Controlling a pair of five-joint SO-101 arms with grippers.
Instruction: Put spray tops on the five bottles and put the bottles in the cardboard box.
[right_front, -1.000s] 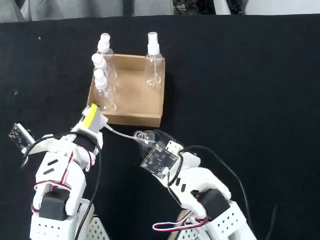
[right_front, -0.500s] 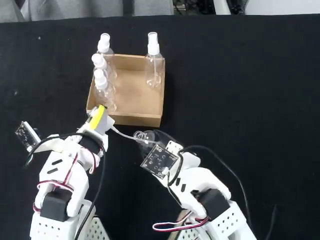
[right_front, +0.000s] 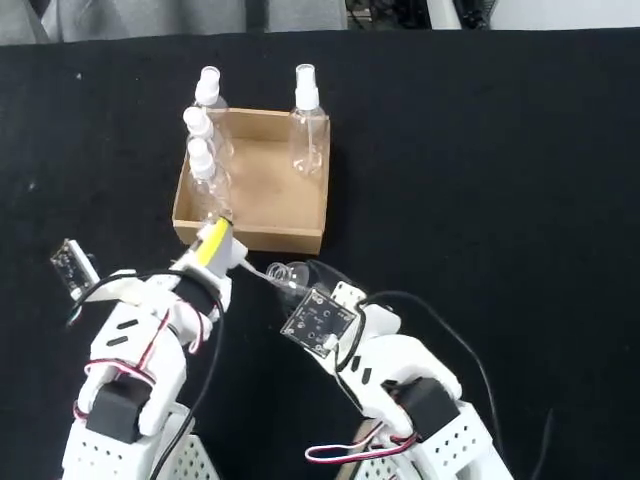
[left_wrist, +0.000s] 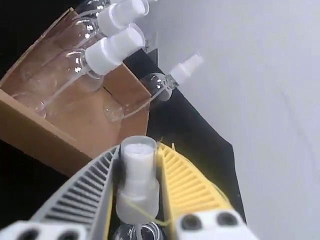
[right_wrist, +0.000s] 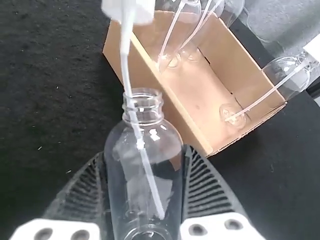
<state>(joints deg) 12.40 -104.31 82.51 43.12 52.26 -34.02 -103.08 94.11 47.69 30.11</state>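
An uncapped clear bottle (right_front: 298, 273) (right_wrist: 143, 165) lies tilted in front of the cardboard box (right_front: 262, 238), with my right gripper (right_front: 308, 288) (right_wrist: 145, 156) shut around its body. My left gripper (right_front: 221, 244) (left_wrist: 136, 150) is shut on a white spray top (left_wrist: 136, 172) (right_wrist: 128, 8). The top sits just off the bottle's mouth (right_wrist: 143, 100). Its thin dip tube (right_wrist: 136, 135) runs down through the neck into the bottle. Several capped bottles stand in the box: three along its left wall (right_front: 204, 150) and one at the far right corner (right_front: 308, 125).
Black cloth covers the table (right_front: 480, 180), with open room to the right of the box. The two arm bases (right_front: 130, 400) stand at the near edge. The box's near wall (left_wrist: 60, 137) lies close to the left gripper.
My left gripper has carried the spray top to the right, closer to the bottle's mouth, so more of the tube is inside. The right arm and bottle have held still.
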